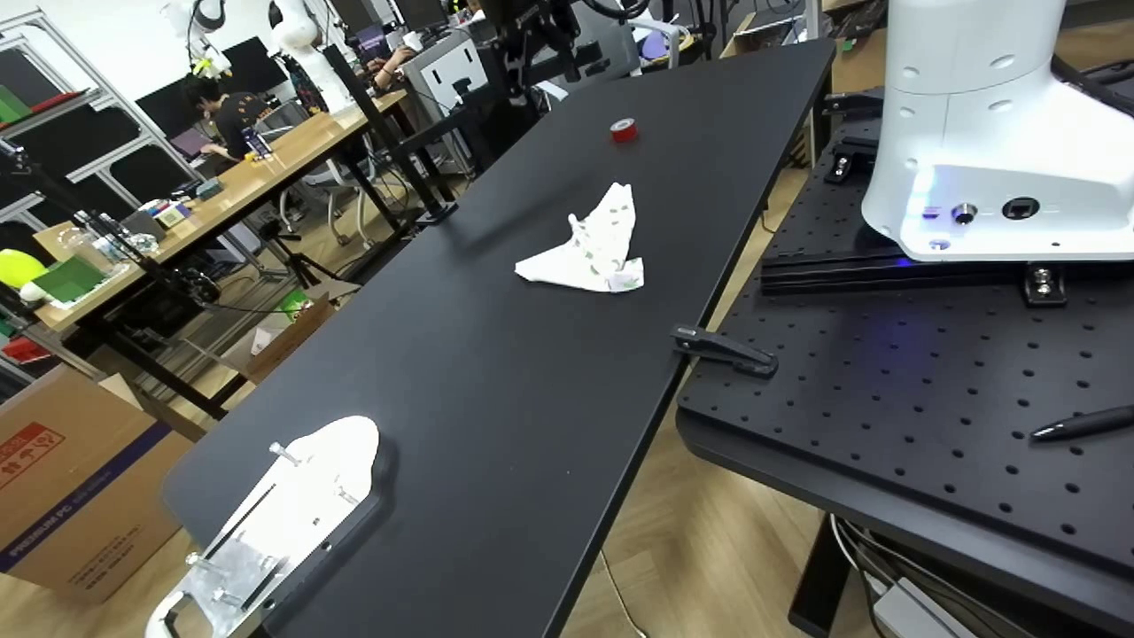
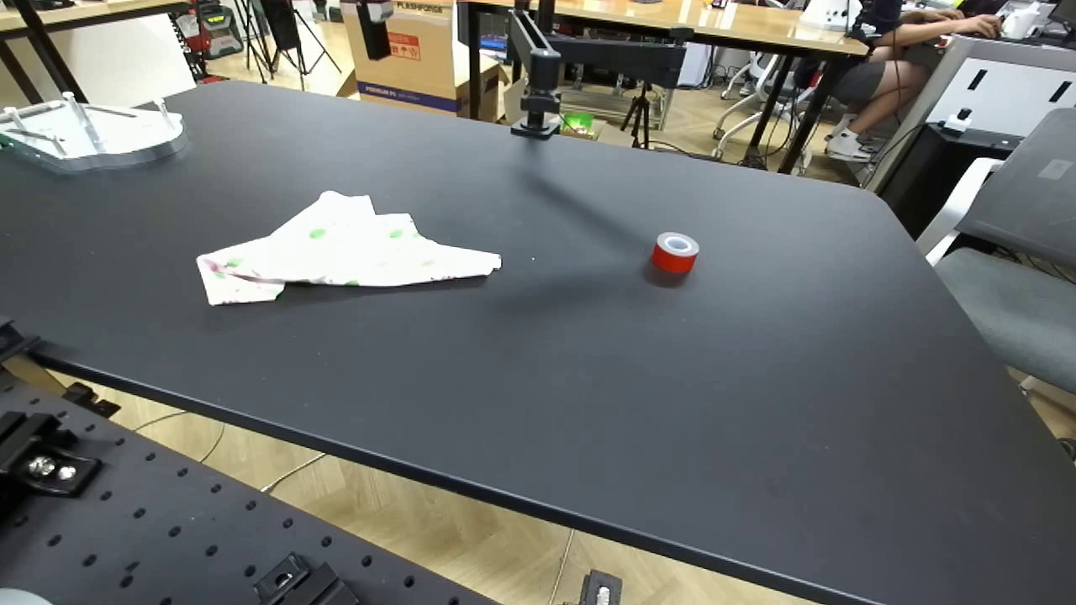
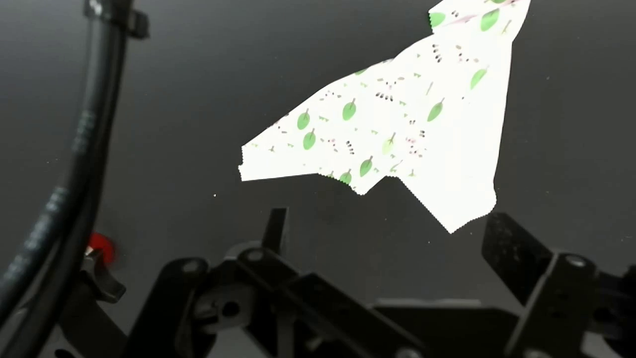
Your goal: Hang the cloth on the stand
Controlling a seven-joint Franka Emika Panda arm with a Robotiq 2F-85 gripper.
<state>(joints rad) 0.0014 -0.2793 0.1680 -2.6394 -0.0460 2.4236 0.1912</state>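
"Wrist view: your gripper (image 3: 390, 224) has its fingers (image 3: 512, 248) spread wide, with nothing between. Ahead of them the cloth (image 3: 407, 119) lies loose on the table (image 3: 159, 164); no table edge is visible here."

"And how will it behave for you?"

"Light, soft and limp, I expect, and not fragile. Pinch the broad middle, so both sides can hang down."

"In an exterior view, where do you have it?"

"Between the edge beside the white robot base (image 1: 1010, 142) and the opposite edge. A small fold (image 1: 578, 235) seems to stand up, easy for you to catch."

"In an exterior view, too, the black stand (image 2: 542, 80), if I judge it rightly, is clamped at that opposite edge. What should you avoid?"

"The folded corner (image 2: 244, 287) on the base side: held only there, the cloth may hang long and slip off."
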